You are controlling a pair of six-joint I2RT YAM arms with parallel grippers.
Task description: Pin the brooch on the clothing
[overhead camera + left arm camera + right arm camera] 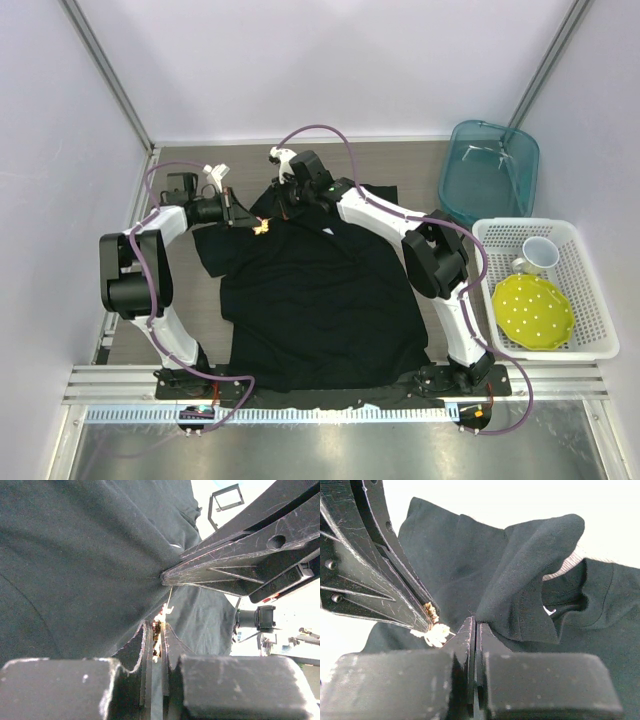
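The clothing [320, 300] is a black T-shirt spread flat on the table, with a small white label [330, 232] near the neck. The brooch [263, 227] glints golden at the shirt's upper left shoulder. My left gripper [255, 225] is shut on it; in the left wrist view the brooch [160, 626] sits between the nearly closed fingertips of the left gripper [159, 625]. My right gripper [285, 212] is shut on a raised fold of the clothing [520, 580] just beside the brooch [436, 632]. In the right wrist view the right gripper [475, 622] pinches the fabric.
A teal plastic bin [490, 170] stands at the back right. In front of it a white basket [590, 345] holds a yellow dotted plate [533, 310] and a white cup [540, 255]. Pale walls close in the table on three sides.
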